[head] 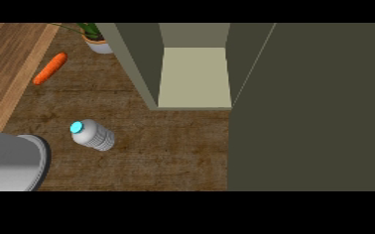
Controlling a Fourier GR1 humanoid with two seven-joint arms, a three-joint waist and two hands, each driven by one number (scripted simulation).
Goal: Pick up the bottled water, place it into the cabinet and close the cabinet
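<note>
Hands are out of view; bottled water stands beside grey forearm.

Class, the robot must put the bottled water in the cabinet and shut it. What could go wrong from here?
1. The bottled water seems to stand upright on the counter; a sideways nudge might topple it.
2. The cabinet has a narrow opening, so the bottle could knock a side wall.
3. The open cabinet door hides the counter at right.
</note>
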